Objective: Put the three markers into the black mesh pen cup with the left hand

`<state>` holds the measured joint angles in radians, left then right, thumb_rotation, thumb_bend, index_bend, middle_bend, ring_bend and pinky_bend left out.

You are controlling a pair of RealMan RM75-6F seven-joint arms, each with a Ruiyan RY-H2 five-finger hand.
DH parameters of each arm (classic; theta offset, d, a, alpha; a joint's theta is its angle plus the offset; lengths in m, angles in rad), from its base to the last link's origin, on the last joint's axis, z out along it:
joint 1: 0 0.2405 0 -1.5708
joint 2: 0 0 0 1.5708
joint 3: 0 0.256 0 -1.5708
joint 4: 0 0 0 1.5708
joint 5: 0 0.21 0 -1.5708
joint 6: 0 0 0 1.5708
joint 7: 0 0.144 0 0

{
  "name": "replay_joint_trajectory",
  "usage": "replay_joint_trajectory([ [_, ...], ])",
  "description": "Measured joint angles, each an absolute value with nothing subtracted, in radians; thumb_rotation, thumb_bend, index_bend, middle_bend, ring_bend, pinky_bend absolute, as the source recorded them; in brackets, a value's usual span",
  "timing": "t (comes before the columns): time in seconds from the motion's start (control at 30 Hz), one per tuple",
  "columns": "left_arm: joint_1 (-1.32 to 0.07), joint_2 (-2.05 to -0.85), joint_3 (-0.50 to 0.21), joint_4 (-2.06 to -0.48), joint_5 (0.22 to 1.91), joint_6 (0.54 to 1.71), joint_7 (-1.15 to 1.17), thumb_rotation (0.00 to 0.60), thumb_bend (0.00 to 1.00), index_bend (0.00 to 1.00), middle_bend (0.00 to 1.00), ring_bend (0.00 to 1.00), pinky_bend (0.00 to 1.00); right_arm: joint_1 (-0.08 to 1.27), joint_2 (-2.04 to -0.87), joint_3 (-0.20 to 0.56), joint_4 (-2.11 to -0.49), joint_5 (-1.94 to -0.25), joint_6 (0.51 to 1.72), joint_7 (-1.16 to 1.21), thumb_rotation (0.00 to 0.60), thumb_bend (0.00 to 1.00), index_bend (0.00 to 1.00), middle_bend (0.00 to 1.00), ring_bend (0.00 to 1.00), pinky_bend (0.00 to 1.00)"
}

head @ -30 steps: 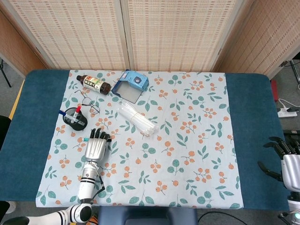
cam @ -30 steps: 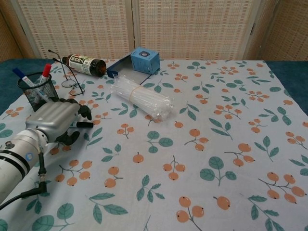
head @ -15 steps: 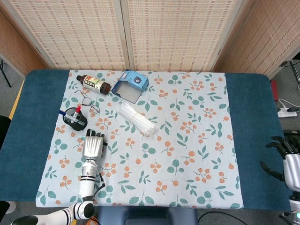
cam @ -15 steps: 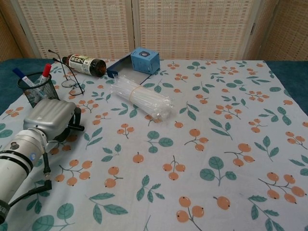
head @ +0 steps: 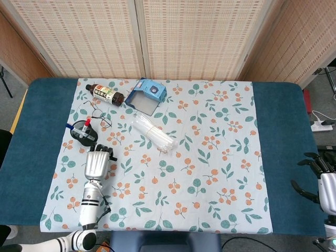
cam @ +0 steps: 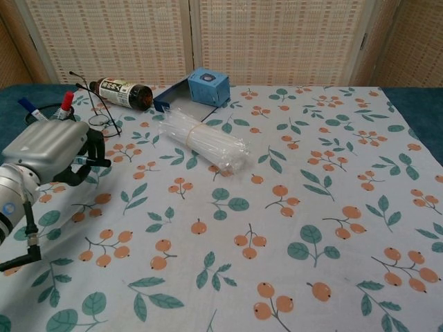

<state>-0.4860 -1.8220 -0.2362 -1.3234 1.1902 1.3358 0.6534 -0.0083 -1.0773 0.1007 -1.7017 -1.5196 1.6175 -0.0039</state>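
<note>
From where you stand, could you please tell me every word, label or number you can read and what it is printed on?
Brown bottle: its white label carries dark print, too small and blurred to read.
Blue box: a round emblem on its front face, no legible text.
Nothing else in either view shows readable writing.

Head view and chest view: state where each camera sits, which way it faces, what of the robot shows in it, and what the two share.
Head view: high above the table's near edge, looking steeply down on the floral cloth; shows the left hand with its forearm and the right hand at the far right edge.
Chest view: low at the near edge, looking across the table toward the woven screens; shows only the left hand.
Shared: left hand, black mesh pen cup with markers, brown bottle, blue box, bundle of clear straws.
</note>
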Motion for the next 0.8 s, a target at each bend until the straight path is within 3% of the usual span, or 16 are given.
replay_joint_trajectory([
  [0.13, -0.459, -1.652, -0.263, -1.59, 1.179, 1.325, 0.591, 0.6, 0.41, 0.61, 0.8, 0.3, 0.19, -0.009, -1.076, 0.098, -1.708, -1.53, 1.624, -0.001, 0.6, 0.1, 0.42, 0.26, 0.35, 0.16],
  [0.27, -0.433, -1.399, -0.316, -1.879, 1.135, 1.259, 0.444, 0.6, 0.41, 0.62, 0.81, 0.3, 0.19, -0.012, -1.074, 0.098, -1.711, -1.533, 1.63, 0.0, 0.6, 0.1, 0.42, 0.26, 0.35, 0.16],
  [0.4, -0.421, -1.178, -0.398, -2.013, 1.069, 1.148, 0.23, 0.6, 0.42, 0.62, 0.81, 0.3, 0.2, -0.014, -1.074, 0.098, -1.714, -1.54, 1.639, -0.008, 0.6, 0.1, 0.42, 0.26, 0.35, 0.16],
  [0.53, -0.429, -1.068, -0.493, -1.992, 1.011, 0.977, -0.07, 0.6, 0.42, 0.63, 0.81, 0.3, 0.2, -0.017, -1.074, 0.098, -1.718, -1.542, 1.644, -0.016, 0.6, 0.1, 0.42, 0.26, 0.35, 0.16],
  [0.67, -0.46, -1.035, -0.559, -1.823, 0.987, 0.753, -0.366, 0.6, 0.42, 0.63, 0.81, 0.3, 0.19, -0.019, -1.074, 0.099, -1.722, -1.545, 1.652, -0.024, 0.6, 0.1, 0.42, 0.26, 0.35, 0.16],
  [0.8, -0.501, -1.051, -0.581, -1.605, 1.003, 0.622, -0.511, 0.6, 0.42, 0.63, 0.81, 0.3, 0.19, -0.016, -1.08, 0.099, -1.721, -1.54, 1.641, -0.041, 0.6, 0.1, 0.42, 0.26, 0.35, 0.16],
])
